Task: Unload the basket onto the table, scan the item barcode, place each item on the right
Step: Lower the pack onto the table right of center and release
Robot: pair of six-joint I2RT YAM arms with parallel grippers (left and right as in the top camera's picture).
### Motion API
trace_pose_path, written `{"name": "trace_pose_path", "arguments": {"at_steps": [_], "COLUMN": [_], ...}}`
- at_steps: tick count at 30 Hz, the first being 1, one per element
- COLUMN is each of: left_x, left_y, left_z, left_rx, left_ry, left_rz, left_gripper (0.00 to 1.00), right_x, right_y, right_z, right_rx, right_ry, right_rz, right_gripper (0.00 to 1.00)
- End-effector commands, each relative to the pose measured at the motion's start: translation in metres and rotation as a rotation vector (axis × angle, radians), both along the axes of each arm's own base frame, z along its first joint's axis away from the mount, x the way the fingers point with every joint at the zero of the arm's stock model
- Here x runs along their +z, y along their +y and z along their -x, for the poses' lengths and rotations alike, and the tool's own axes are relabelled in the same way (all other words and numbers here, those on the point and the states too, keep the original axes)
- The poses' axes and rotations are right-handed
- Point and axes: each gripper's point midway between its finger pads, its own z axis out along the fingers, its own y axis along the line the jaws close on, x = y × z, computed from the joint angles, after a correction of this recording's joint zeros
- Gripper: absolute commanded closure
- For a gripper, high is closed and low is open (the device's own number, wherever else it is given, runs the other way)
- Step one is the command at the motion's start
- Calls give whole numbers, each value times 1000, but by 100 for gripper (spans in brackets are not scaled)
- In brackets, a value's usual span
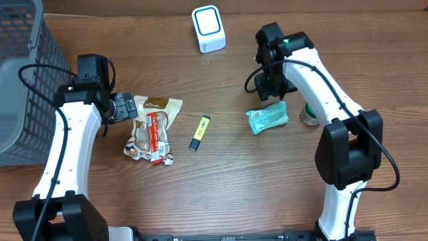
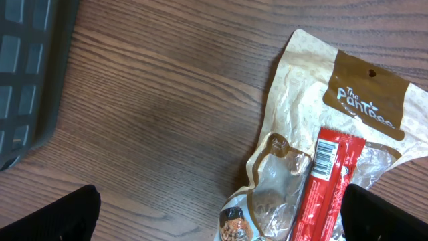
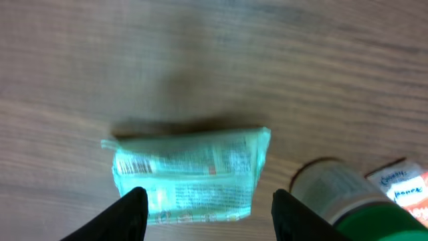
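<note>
Wooden table [image 1: 221, 194]. Grey mesh basket [image 1: 20, 80] at the left edge. White scanner box [image 1: 208, 28] at the far side, near centre. Tan snack pouch [image 1: 155, 107] lies flat with a red bar [image 1: 158, 137] on top of it. Left gripper [image 1: 124, 107] just beside the pouch's left edge. Yellow marker [image 1: 198, 132] lies apart, mid-table. Teal packet [image 1: 267, 118] lies flat, with the right gripper [image 1: 274, 90] over its far edge. Small round container [image 1: 309, 115] sits just right of the packet, partly under the right arm.

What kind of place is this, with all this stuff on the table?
Probably a mock shop checkout set up on a wooden table: a small white scanner-like box, a grey plastic basket, and packaged goods such as a green packet and a tan snack bag.
</note>
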Motion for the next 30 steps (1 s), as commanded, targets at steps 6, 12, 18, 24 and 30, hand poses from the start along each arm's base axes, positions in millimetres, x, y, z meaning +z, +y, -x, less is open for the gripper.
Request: {"name": "trace_pose_path", "arguments": {"at_steps": [6,12,18,24,30], "left_x": [0,0,0,0,0], "left_y": [2,3,2,2,2], "left_z": [-1,-1,-1,-1,-1], "left_rx": [8,9,8,8,8], "left_ry": [0,0,0,0,0], "left_rz": [-8,-9,-8,-8,-8], "left_gripper": [0,0,0,0,0], "right_x": [-3,-32,-76,-95,-94], "right_y": [45,63,46,22,13], "right_z": [11,11,16,55,68], "right_rx": [-331,-323,-321,-342,-316], "right_ry": [44,7,-58,76,126], "right_rz": [-231,-236,-133,-48,-9], "right_gripper": [51,67,68,67,63]}}
